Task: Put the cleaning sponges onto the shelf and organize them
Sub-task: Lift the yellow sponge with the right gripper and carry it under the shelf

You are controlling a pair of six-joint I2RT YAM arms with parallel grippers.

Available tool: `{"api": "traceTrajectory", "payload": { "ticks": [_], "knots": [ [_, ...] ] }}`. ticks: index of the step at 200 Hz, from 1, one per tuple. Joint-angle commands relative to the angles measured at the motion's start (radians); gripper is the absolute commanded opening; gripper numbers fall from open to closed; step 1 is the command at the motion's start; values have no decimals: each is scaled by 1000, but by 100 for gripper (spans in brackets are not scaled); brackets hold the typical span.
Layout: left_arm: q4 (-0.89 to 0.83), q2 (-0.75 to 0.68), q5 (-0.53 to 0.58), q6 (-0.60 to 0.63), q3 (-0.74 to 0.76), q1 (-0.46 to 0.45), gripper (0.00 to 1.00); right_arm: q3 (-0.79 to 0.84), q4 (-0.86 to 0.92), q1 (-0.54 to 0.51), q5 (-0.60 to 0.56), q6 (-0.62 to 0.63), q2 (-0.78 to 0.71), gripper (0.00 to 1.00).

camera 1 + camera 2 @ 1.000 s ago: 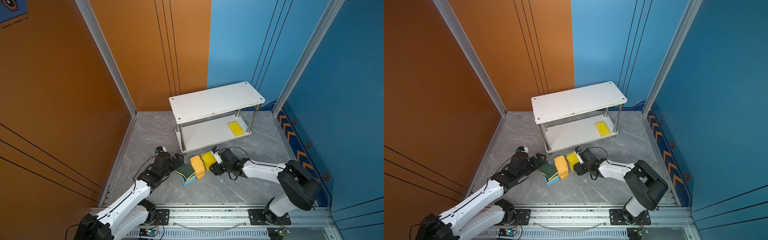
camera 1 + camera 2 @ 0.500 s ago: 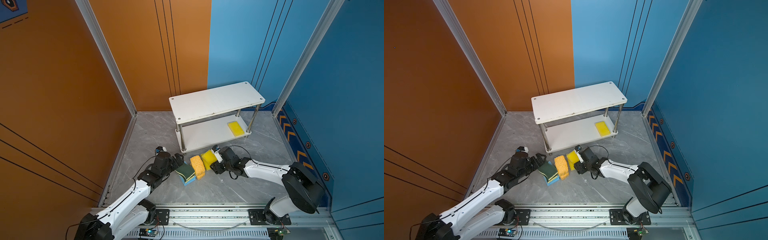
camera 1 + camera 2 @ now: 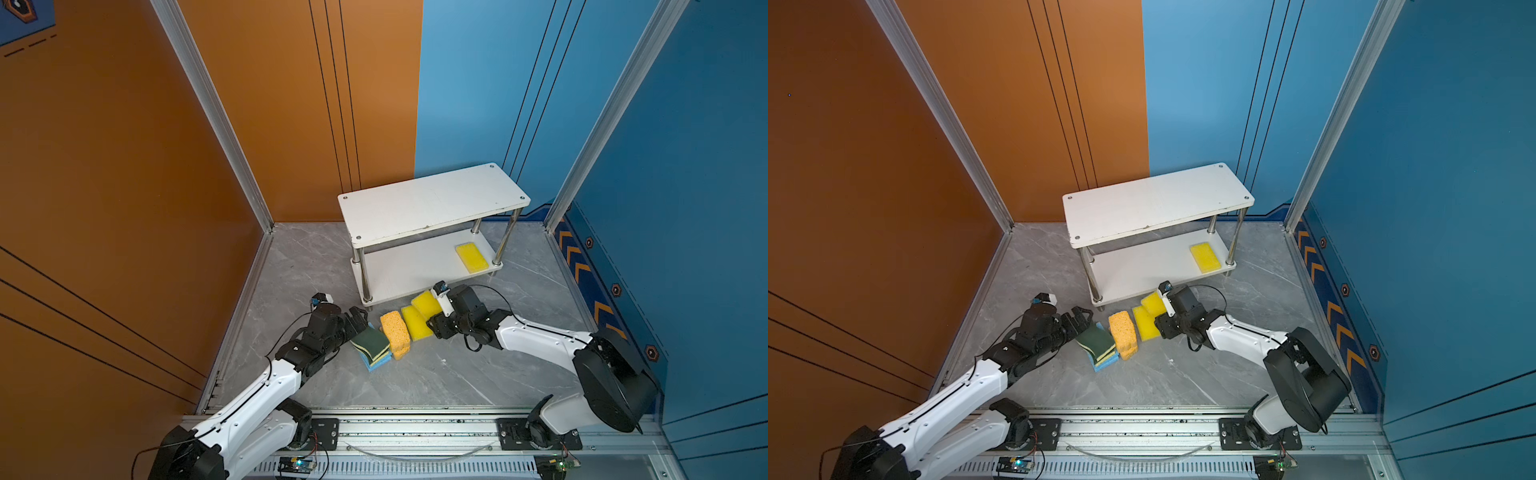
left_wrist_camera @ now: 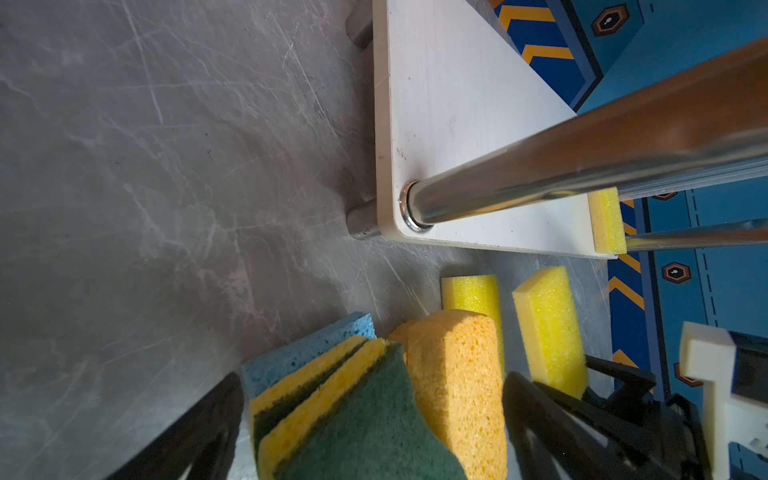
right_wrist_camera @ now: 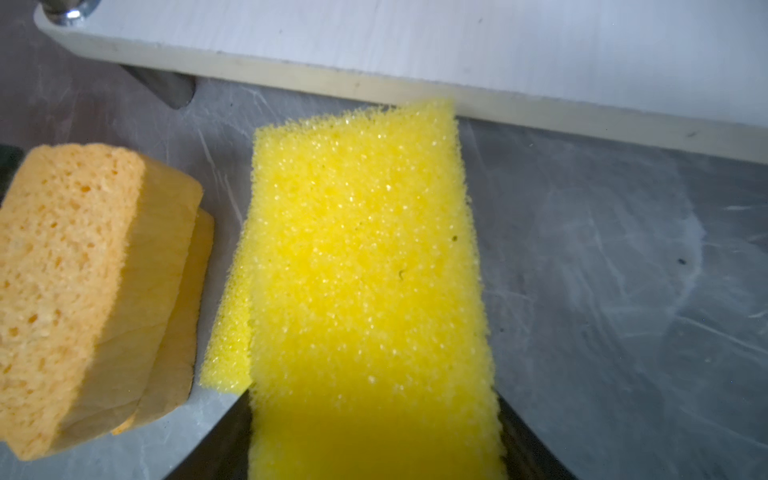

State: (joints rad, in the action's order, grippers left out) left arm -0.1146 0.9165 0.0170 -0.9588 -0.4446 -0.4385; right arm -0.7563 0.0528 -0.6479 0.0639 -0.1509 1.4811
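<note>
The shelf (image 3: pixel 432 203) stands at the back, with one bright yellow sponge (image 3: pixel 471 257) lying on its lower board (image 3: pixel 399 272). On the floor in front is a cluster of sponges. It holds two green-topped ones (image 3: pixel 370 340) stacked on a blue one (image 3: pixel 376 365), two orange ones (image 3: pixel 394 328), and a yellow one (image 3: pixel 415 324). My right gripper (image 5: pixel 372 399) is shut on another yellow sponge (image 5: pixel 365 257), held just off the floor at the lower board's front edge. My left gripper (image 4: pixel 374 378) is open, its fingers above the green-topped stack's back left edge.
The chrome front post (image 4: pixel 582 166) and foot of the shelf are close ahead of my left gripper. Orange and blue walls enclose the grey marble floor (image 3: pixel 436 374). The arm rail (image 3: pixel 415 428) runs along the front edge.
My right gripper has lifted the yellow sponge slightly and carried it toward the shelf's lower board. The left arm has stayed put.
</note>
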Motion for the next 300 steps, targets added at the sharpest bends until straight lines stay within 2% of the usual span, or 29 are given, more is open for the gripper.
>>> {"api": "traceTrajectory", "payload": {
  "ticks": [1, 81, 144, 174, 300],
  "knots": [
    [12, -9, -9, 3, 17, 11, 97, -39, 32, 17, 31, -4, -28, 68],
    [22, -34, -20, 0, 23, 11, 97, -144, 110, 130, 68, -13, -50, 68],
    [32, -54, -23, 3, 43, 14, 98, -302, 169, 221, 40, 22, 40, 69],
    [33, -62, -25, 2, 51, 15, 98, -347, 158, 241, 29, 35, 95, 69],
    [41, -45, -28, -4, 48, 17, 98, -362, 15, 318, 60, -7, 241, 69]
  ]
}}
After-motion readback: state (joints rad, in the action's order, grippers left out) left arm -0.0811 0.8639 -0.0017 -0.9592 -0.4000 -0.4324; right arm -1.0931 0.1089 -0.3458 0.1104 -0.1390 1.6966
